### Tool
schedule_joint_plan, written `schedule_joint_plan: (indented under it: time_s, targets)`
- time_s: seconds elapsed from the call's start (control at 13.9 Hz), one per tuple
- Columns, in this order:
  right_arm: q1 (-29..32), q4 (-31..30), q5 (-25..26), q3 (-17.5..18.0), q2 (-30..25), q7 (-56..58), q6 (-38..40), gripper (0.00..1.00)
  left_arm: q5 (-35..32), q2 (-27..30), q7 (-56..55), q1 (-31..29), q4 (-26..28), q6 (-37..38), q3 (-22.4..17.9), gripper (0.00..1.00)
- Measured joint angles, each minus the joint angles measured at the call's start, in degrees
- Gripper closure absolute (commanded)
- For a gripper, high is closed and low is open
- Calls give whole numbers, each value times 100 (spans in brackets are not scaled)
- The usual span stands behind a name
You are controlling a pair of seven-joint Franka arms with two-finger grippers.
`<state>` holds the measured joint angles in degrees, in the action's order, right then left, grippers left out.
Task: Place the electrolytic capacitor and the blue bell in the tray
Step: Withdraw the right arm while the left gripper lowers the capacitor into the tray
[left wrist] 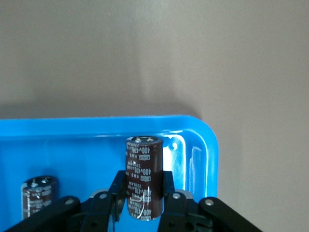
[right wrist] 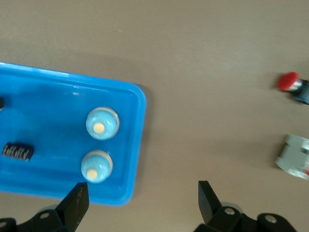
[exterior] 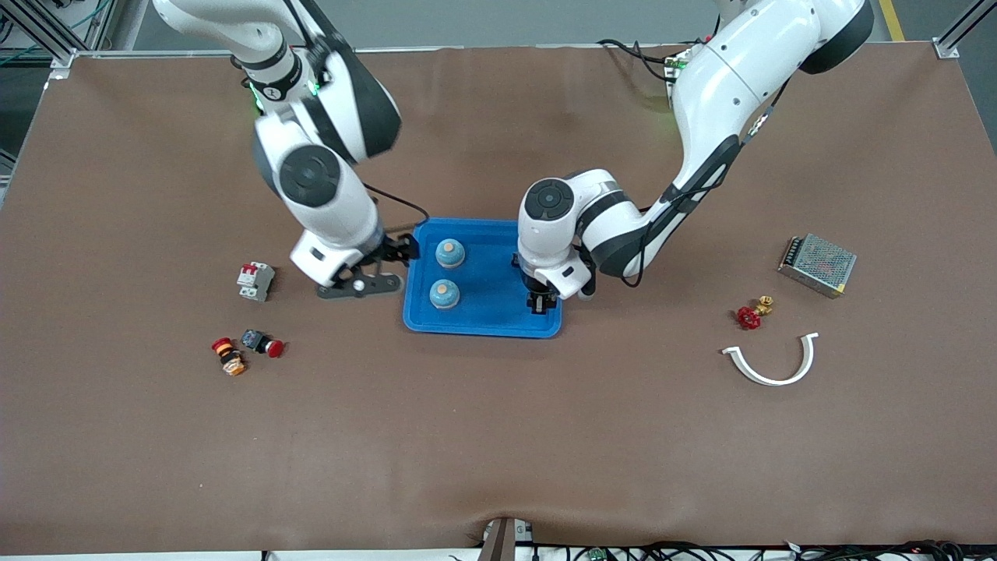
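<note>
Left claw (left wrist: 140,205), clamped on a capacitor (left wrist: 143,176), lowers it upright into the tray (exterior: 498,323) beside two bells (exterior: 449,252), while the right claw (right wrist: 142,203) gapes empty over the tray's edge.

Front view: the left gripper (exterior: 537,302) hides whatever it holds and part of the tray (exterior: 498,323) floor. Left wrist view: the held capacitor's printing is only partly legible; a second capacitor (left wrist: 38,195) is half covered by the fingers (left wrist: 118,191). Right wrist view: the circuit breaker (right wrist: 293,157) and red push button (right wrist: 292,84) are clipped and blurred.
</note>
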<state>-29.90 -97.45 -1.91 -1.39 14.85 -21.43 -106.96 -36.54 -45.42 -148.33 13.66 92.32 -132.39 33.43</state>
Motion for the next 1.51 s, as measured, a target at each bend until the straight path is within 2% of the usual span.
schedule_joint_plan:
  time_s: [0.22, 0.43, 0.65, 0.93, 1.15, 1.51]
  targets:
    - [400, -240, 3, -4, -589, 681, 320, 0, 0, -129, -72, 259, -272, 0, -226, 100]
    - [1200, -645, 9, -23, -1074, 1588, 328, 0, 0, -211, -192, 520, -464, 0, -373, 100]
    - [2033, -741, 13, -45, -1278, 2138, 329, 0, 0, -281, -247, 627, -508, 1, -383, 100]
    - [2958, -722, 15, -54, -1305, 2292, 283, 0, 0, -364, -252, 663, -510, 2, -386, 100]
    - [3168, -472, 65, -49, -1318, 2295, 277, 0, 0, -404, -253, 687, -512, 2, -386, 100]
    - [3407, 38, 69, -45, -1338, 2263, 771, 0, 0, -460, -265, 819, -512, 2, -387, 100]
